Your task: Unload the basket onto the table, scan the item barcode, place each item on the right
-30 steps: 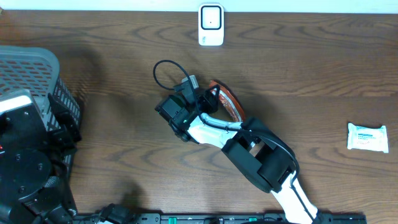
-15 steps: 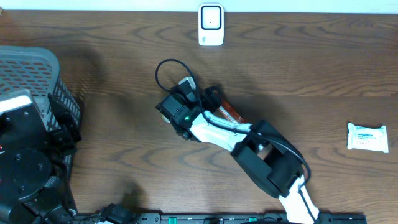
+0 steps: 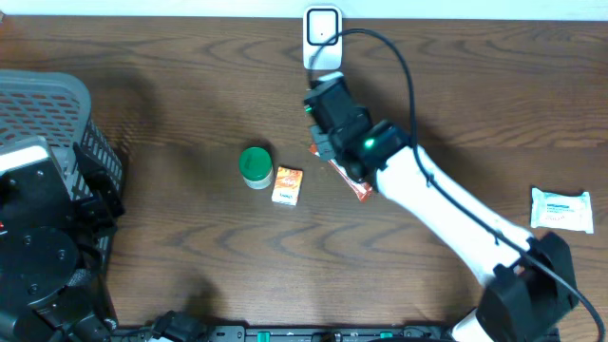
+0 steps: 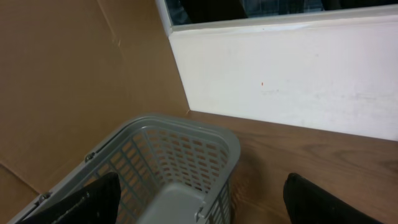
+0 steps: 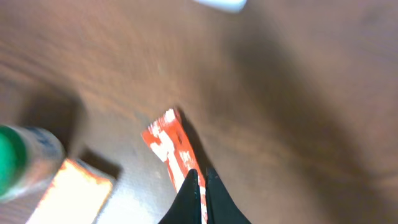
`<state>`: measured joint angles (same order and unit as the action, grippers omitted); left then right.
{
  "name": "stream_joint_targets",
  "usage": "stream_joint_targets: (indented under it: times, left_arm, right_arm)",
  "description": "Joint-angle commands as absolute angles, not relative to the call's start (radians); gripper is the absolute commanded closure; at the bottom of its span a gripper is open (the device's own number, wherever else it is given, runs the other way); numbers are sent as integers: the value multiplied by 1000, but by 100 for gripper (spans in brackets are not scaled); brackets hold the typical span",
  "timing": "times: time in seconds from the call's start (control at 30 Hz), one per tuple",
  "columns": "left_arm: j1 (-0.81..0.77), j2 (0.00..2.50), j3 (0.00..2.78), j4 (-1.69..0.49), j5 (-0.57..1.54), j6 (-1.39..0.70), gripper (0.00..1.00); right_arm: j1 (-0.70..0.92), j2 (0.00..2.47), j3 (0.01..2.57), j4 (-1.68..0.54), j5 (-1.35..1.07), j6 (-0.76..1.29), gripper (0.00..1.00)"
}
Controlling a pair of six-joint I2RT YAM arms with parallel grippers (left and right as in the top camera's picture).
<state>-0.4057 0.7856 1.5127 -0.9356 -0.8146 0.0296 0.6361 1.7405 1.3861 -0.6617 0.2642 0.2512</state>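
Note:
The item is a flat red-and-white packet, and my right gripper is shut on nothing, above it. It lies on the table and casts a shadow in the right wrist view. The white barcode scanner stands at the far edge, just beyond the right wrist, and its lower edge shows at the top of the right wrist view. My left gripper is open with nothing between its fingers, above the grey basket at the left.
A green-capped bottle and a small orange box lie left of the packet. A white wipes pack sits at the right. The grey basket and the left arm fill the left side.
My right arm has swung from the table's middle up toward the scanner, leaving the red packet on the table. The move uncovered the bottle and the box. The left arm has not moved.

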Motion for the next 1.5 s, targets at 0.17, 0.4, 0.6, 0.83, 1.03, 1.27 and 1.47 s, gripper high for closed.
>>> stream_joint_targets:
  times: [0.17,0.4,0.6,0.83,1.03,1.27,1.47]
  left_arm:
    - [-402,788,1509,-935,-824,28,16]
    - [-402,788,1509,-935,-823,28,16]
    - [-402,788,1509,-935,-823,28,16]
    - [-402,788,1509,-935,-824,28,16]
    - [-402,788,1509,-935,-824,28,16]
    - [-402,788,1509,-935,-824,28,16]
    - [-402,788,1509,-935,-823,28,16]
  right_arm:
    - [606,1802,1193,-673,43,400,99]
    - [606,1802,1094,-612,103,425,99]
    - [606,1802,1021,-515,141,456,99]
    - [609,1745,1084,-517,58,411,99]
    - [564,1749,1091,-512,101,410,99]
    - [534,1886,1090,-496,143,416,99]
    - [538,1924,1096,-498,107,426,99]
